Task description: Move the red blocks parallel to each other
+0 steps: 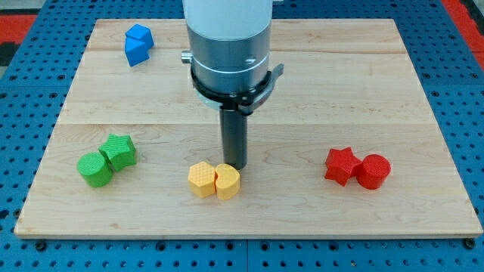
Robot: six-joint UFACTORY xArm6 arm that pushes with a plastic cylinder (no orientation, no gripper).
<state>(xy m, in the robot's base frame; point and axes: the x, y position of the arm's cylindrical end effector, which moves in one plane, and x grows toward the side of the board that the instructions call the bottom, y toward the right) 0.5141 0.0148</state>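
While the two red blocks sit near the board's right edge in the view's lower half, I note that they touch: the red star block lies on the view's left of the pair and the red cylinder block on its right. My tip rests well apart from them, toward the view's left, just above the yellow pair and touching or nearly touching its upper edge; I cannot tell which. No fingers exist on this rig, only the straight rod, so no open or closed state applies. The yellow hexagonal block and a second yellow block, shape unclear, touch side by side. Further left, a green cylinder block touches a green block of ridged outline. A blue block sits near the upper left corner of the wooden board.
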